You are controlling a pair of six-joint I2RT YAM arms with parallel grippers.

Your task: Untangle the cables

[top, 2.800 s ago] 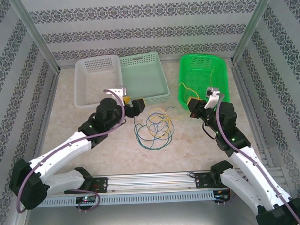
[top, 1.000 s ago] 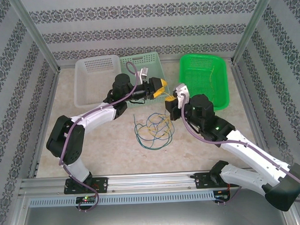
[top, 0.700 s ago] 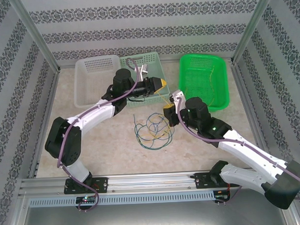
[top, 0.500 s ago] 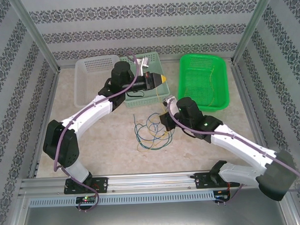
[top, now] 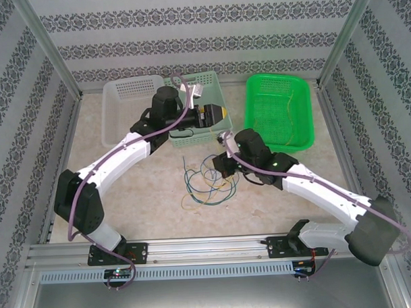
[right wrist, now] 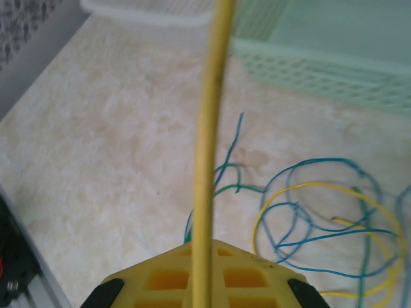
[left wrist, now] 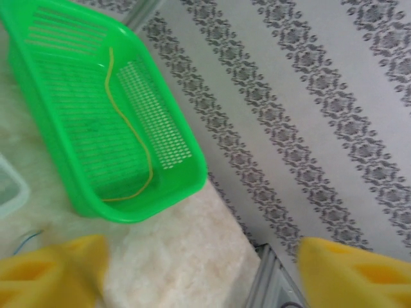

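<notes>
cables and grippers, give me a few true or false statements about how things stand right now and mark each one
1. The right gripper is shut on a yellow cable. True.
2. The left gripper holds a blue cable. False: its jaws stand wide apart with nothing between them.
3. A second yellow cable lies inside the green basket. True.
4. The tangle of cables sits inside the white basket. False: it lies on the table, in no basket.
</notes>
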